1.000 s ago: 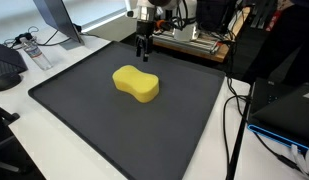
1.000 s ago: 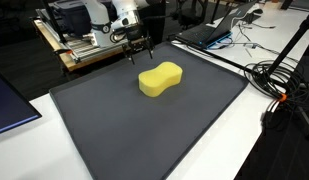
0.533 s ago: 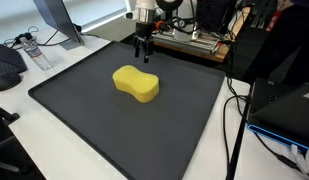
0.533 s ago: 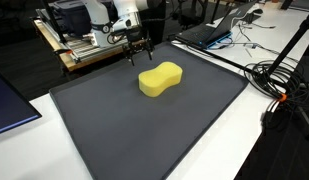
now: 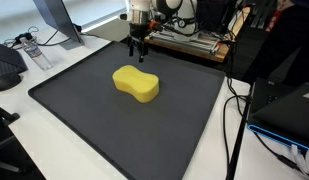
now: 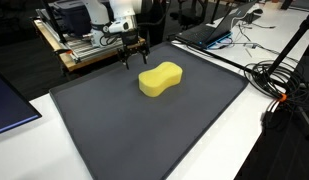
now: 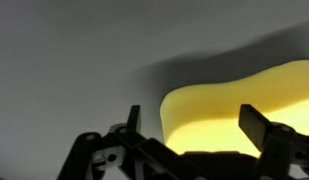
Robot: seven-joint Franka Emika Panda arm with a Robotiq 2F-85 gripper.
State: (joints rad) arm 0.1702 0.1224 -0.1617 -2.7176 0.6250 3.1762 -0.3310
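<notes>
You had open mat [image 5: 114, 130] across the lower half of the frame, with only the yellow sponge [image 5: 135, 83] standing at centre. At the top edge the metal rack [image 5: 194, 42] closed off the far side, and cables [image 5: 231, 125] crowded the right border.

gripper [image 5: 136, 54] moved a little to the left over the far part of the dark mat [image 5: 94, 125], in both exterior views, wrist and arm swung left with it, its fingertips now slightly lower and closer to the far left end of the yellow sponge [image 6: 160, 79]
</notes>
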